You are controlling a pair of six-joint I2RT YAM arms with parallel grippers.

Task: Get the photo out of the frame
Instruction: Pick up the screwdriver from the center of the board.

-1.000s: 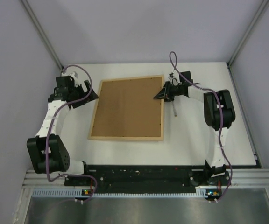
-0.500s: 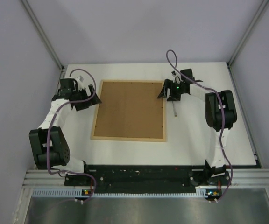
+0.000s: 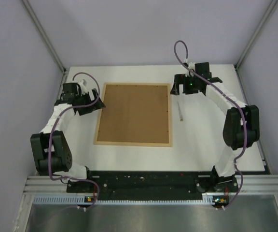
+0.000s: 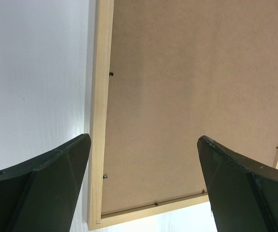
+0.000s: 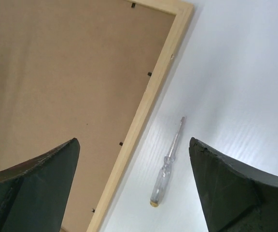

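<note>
Top external view: the frame (image 3: 134,114) lies back-up mid-table. The left gripper (image 3: 93,104) is at its 10 o'clock corner and the right gripper (image 3: 177,91) at its 1 o'clock corner, both spread wide and empty. A screwdriver (image 3: 180,112) lies just beside its 3 o'clock edge.

Pale grey walls (image 3: 144,29) are enclosing the white bench (image 3: 197,145) on 3 sides, with 2 aluminium struts (image 3: 43,35) rising at its far corners under even light.

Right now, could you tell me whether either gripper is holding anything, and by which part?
Nothing is held. The left gripper and the right gripper are both open and empty, near the frame.
</note>
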